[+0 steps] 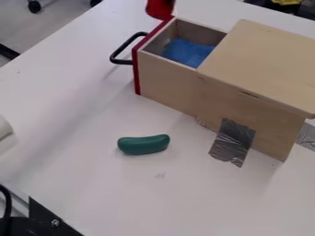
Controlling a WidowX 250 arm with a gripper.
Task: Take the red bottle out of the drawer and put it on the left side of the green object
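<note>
- Red bottle [160, 8] up at the top edge, by the red front of the drawer [163, 78], and I'd say out of it
- Jaws: can't tell how open or what they hold
- Carrying step, I reckon; next, lower it left of the green toy vegetable [144, 144]

Dark green object [143, 144], blue cloth [188, 52]

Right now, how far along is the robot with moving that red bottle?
Done: the drawer stands open, and the red bottle looks to be out of it, at the top edge of the picture. In hand: probably that bottle, apparently held up by the drawer's front. Left: setting it down to the left of the green object on the table.
</note>
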